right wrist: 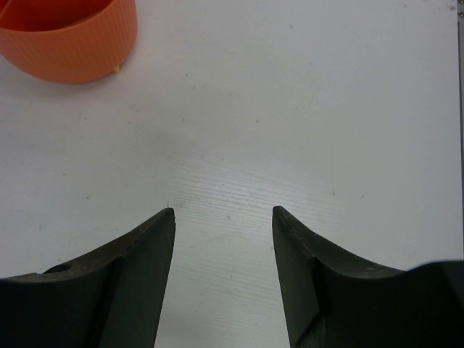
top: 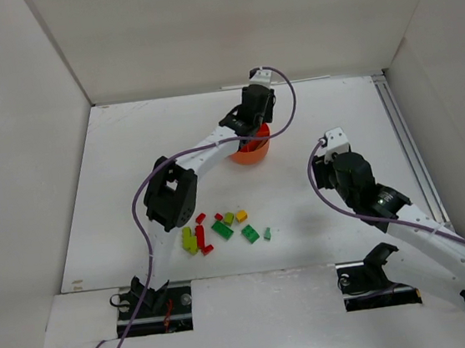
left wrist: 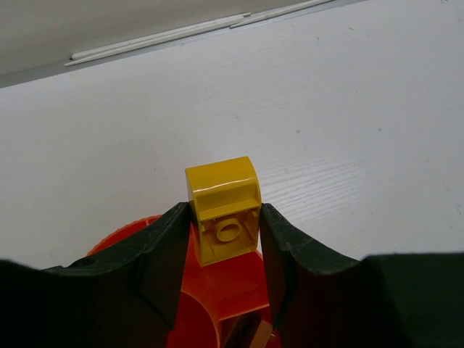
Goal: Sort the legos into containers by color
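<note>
My left gripper (left wrist: 223, 217) is shut on a yellow lego (left wrist: 223, 209) and holds it right above the orange dish (left wrist: 232, 290), whose inner walls show below the brick. From above, the left gripper (top: 254, 129) hangs over the dish (top: 250, 153) at mid table. Several loose legos lie in front of the left arm: red (top: 200, 218), green (top: 222, 229), another green (top: 249, 234), yellow (top: 241, 216) and lime (top: 190, 241). My right gripper (right wrist: 223, 214) is open and empty over bare table, right of the dish (right wrist: 69, 36).
White walls enclose the table on the left, back and right. A metal rail (top: 403, 146) runs along the table's right edge. The left arm's purple cable (top: 142, 226) loops down past the legos to its base.
</note>
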{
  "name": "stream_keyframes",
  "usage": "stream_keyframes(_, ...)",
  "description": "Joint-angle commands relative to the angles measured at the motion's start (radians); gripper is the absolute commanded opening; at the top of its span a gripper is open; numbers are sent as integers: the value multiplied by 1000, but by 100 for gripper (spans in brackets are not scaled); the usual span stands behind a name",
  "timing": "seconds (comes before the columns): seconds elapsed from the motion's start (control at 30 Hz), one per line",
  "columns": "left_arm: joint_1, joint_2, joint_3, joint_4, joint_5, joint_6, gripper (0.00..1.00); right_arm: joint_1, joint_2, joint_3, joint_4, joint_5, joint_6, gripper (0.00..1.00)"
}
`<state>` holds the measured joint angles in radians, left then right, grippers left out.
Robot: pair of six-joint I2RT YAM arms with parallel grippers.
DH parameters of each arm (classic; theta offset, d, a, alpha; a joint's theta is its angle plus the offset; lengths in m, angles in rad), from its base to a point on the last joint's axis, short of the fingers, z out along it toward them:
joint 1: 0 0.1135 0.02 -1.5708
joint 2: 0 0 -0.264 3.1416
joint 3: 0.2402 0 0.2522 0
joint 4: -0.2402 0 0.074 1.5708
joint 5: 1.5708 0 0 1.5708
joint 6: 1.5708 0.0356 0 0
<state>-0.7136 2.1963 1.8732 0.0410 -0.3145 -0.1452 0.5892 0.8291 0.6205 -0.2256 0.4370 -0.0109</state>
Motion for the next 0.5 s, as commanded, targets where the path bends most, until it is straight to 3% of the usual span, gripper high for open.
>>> stream_keyframes(0.0, -4, -7, -25, 43, 51, 36, 39, -6, -4, 31, 32, -3, -6, 61)
stream_keyframes(0.47, -4, -26, -65, 53, 97, 82, 41, -15, -13, 31, 32, -3, -15, 61)
